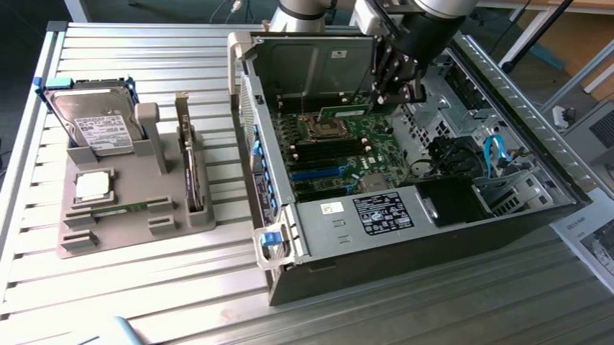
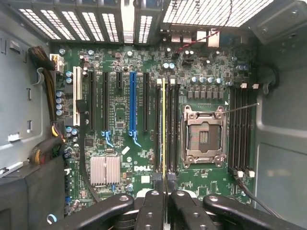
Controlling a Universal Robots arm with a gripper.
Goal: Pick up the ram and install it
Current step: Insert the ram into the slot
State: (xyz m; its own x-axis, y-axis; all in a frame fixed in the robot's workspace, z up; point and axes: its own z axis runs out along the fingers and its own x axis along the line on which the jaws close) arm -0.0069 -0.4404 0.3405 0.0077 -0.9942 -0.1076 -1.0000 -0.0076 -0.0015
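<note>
Closest to us, the gripper [image 2: 164,188] is clenched on one end of the ram [image 2: 164,124], which is edge-on over the memory slots [image 2: 175,120] near the motherboard's [image 2: 120,117] middle; we judge it light, stiff and fragile, best pinched by its bare edges.

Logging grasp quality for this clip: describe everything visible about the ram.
The ram is a long, thin green circuit board, held in the shut jaws of the gripper. It stands edge-on over the motherboard, lined up along the black memory slots beside the empty processor socket. Whether it touches a slot cannot be told.
</note>
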